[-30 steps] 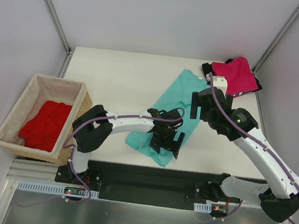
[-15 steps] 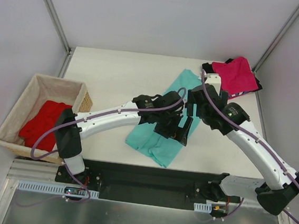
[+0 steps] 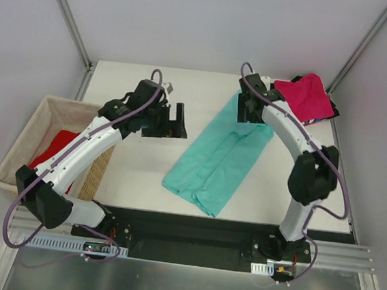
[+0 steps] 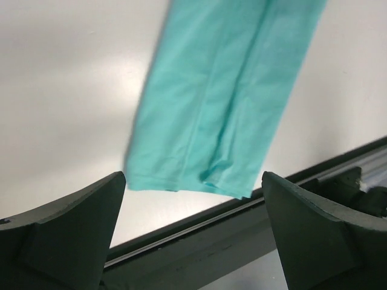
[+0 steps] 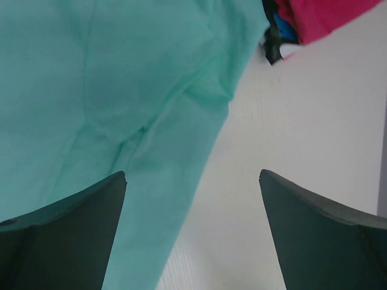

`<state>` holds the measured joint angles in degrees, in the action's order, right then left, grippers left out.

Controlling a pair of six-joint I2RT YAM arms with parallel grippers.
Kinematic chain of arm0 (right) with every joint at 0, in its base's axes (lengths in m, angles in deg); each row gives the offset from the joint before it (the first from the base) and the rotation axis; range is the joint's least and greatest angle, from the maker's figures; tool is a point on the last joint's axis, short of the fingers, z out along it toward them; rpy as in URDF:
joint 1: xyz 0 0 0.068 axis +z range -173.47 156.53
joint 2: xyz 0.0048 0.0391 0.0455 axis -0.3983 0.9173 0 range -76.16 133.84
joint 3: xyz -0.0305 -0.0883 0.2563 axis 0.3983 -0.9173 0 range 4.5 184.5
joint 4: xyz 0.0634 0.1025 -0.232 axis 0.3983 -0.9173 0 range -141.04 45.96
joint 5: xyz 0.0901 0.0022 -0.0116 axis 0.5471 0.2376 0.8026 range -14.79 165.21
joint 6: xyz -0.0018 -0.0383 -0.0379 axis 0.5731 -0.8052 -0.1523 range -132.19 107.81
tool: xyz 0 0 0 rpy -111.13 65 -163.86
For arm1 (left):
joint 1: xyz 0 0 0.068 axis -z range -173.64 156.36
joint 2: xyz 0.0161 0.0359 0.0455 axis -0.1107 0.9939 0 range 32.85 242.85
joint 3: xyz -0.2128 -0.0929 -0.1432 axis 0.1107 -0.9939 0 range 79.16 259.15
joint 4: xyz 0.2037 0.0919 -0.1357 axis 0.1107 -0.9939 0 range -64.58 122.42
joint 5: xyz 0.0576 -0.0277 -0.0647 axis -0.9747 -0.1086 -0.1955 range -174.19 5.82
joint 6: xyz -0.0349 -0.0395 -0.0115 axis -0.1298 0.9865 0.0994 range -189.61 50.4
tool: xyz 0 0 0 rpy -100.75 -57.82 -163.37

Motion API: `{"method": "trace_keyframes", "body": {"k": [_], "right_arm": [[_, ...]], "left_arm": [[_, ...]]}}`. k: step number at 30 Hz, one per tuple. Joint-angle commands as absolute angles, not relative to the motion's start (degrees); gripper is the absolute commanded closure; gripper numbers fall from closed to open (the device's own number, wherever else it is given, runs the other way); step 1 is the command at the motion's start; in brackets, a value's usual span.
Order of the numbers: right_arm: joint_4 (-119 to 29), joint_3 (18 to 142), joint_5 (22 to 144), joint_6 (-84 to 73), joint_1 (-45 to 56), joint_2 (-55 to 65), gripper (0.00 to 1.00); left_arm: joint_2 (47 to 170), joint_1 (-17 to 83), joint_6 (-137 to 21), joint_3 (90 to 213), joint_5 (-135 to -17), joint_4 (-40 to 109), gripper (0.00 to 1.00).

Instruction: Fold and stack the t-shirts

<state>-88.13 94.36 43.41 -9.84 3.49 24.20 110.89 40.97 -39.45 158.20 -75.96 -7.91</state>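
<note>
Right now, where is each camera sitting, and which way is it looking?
Top camera: above and behind the arms, looking down on the table, teal shirt, pink shirt and basket; both arms show, with left pincer and right pincer.
Left wrist camera: on the left arm, looking down at the teal shirt's near end; its fingers show.
Right wrist camera: on the right arm, looking down at the shirt's far part beside the pink shirt; its fingers show.
Shared: both wrist views see the teal shirt.

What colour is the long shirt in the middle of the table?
Teal green. The shirt shows best in the top view.
</note>
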Motion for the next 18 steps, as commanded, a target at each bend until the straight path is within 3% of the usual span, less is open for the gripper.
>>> {"method": "trace_keyframes", "body": {"k": [1, 8, 14, 18], "right_arm": [[-91.0, 110.9, 46.6, -10.9, 0.9, 38.7, 0.03], [-86.1, 121.0, 47.5, -11.4, -0.8, 47.8, 0.03], [-76.9, 122.1, 51.9, -10.5, -1.9, 52.1, 0.03], [-69.9, 120.4, 61.7, -7.4, -3.5, 52.5, 0.03]], "left_arm": [[107.3, 35.1, -43.0, 153.3, -79.7, -13.3, 0.03], [102.3, 22.1, -43.6, 143.0, -79.1, -12.3, 0.03], [100.2, 19.1, -44.9, 139.5, -78.5, -11.0, 0.02], [100.3, 18.0, -45.8, 138.6, -77.2, -10.4, 0.02]]}}
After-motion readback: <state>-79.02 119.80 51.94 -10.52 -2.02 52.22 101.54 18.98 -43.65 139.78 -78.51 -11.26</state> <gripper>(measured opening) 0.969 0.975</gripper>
